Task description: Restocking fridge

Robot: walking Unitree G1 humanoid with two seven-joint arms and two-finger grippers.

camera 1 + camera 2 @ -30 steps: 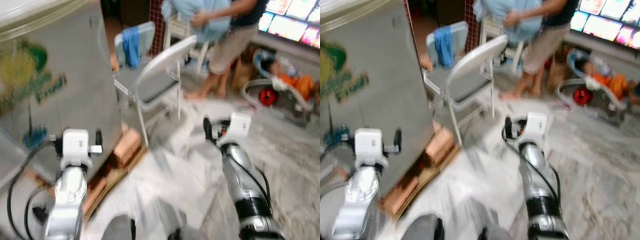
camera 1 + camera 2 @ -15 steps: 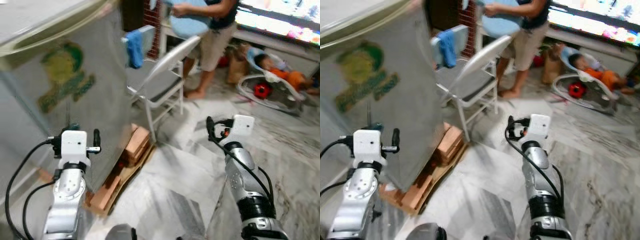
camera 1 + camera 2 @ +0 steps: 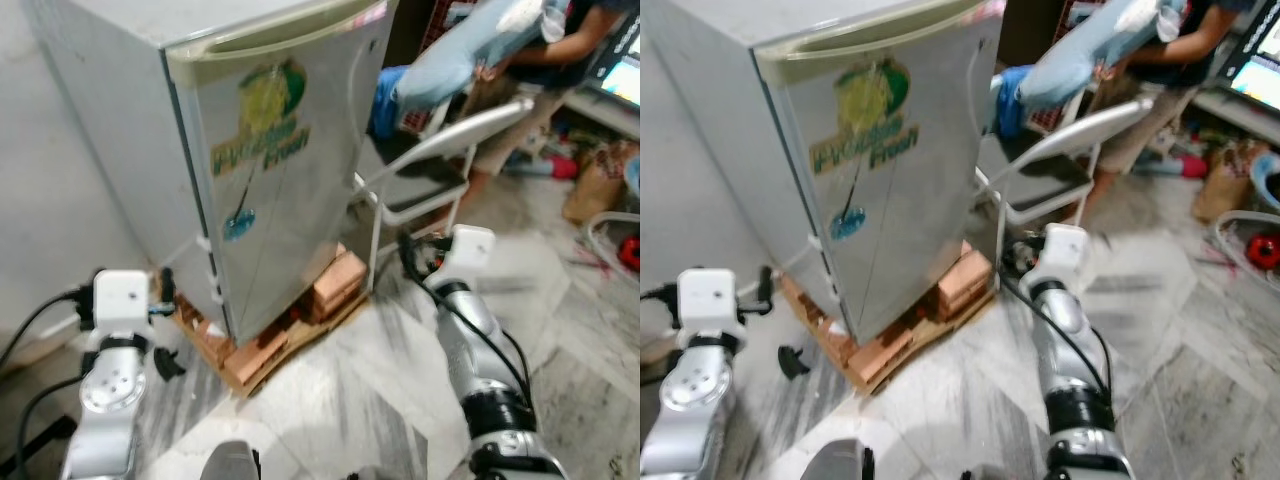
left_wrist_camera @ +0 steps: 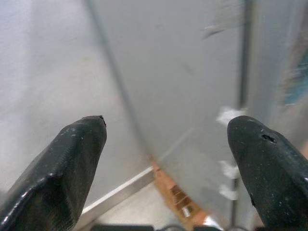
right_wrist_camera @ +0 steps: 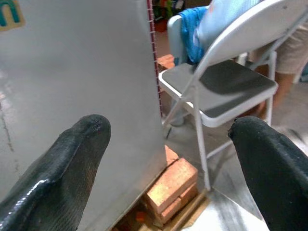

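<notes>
Evidently the approach is the step in hand: the fridge, a silver box with a green and yellow sticker on its door, stands shut just ahead and to the robot's left, raised on bricks and a board over the marbled floor. Nothing to stock it with is held or visible near the robot. The next move, as I judge it, calls for squaring up to the door and getting a pincer onto the long handle lip along the door's top edge.

Beside the fridge on the right stands a grey folding chair with a blue cloth over its back; behind it a person holds a pale blue bundle. A grey wall lies to the left.

Both arms are raised before the robot. The left pincer is spread wide and empty, facing the fridge's side and front corner. The right pincer is likewise wide and empty, aimed between fridge and chair.
</notes>
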